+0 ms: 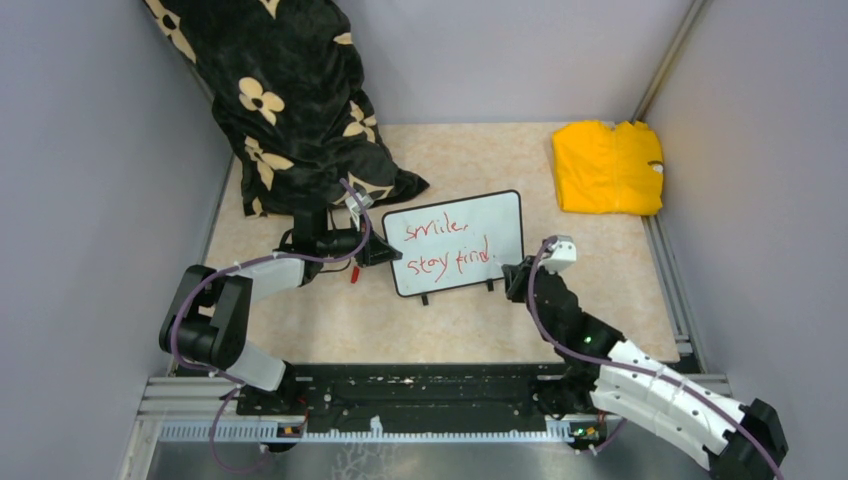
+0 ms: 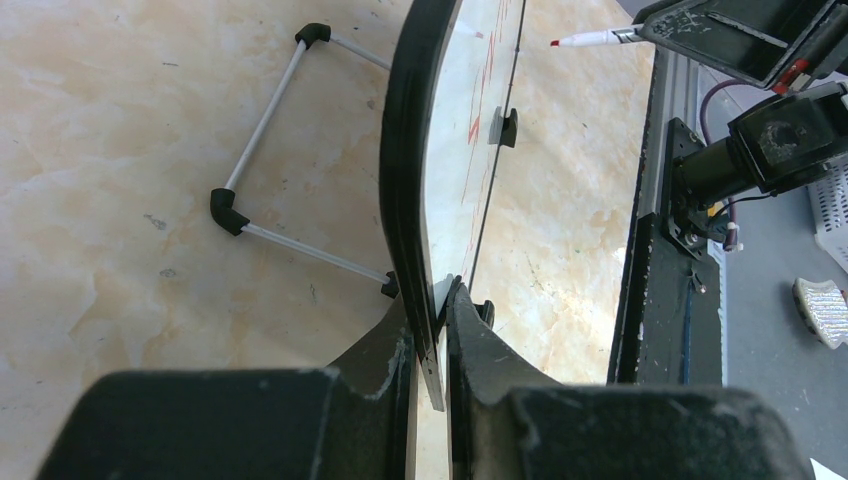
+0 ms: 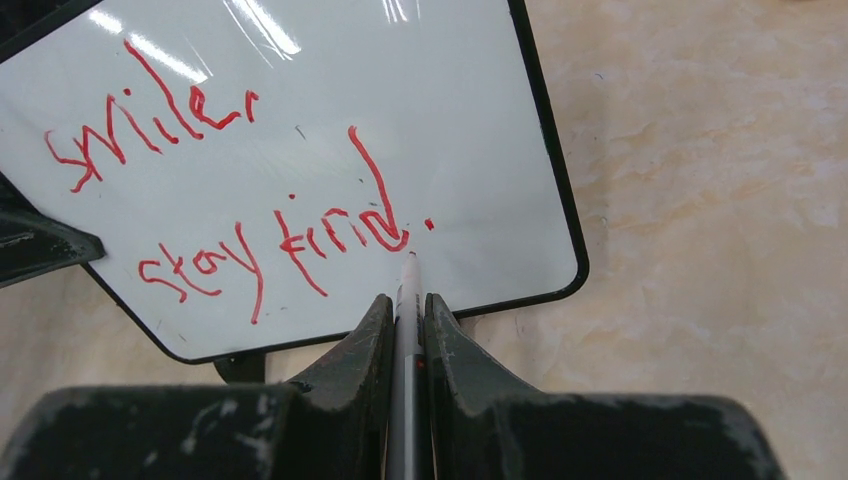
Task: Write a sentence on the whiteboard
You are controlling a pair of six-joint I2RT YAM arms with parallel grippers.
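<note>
The whiteboard stands on the table on two black feet, facing the arms. The sentence, in red scrawl, reads "smile, stay kind." in two lines and is clear in the right wrist view. My left gripper is shut on the board's left edge, its fingers either side of the black frame. My right gripper is shut on a red-tipped white marker. The tip sits just below the "d" of "kind". In the left wrist view the marker shows a small gap from the board.
A black cloth with cream flowers lies at the back left, close behind my left gripper. A folded yellow cloth lies at the back right. A small red object lies below the left gripper. A wire stand props the board. Grey walls close both sides.
</note>
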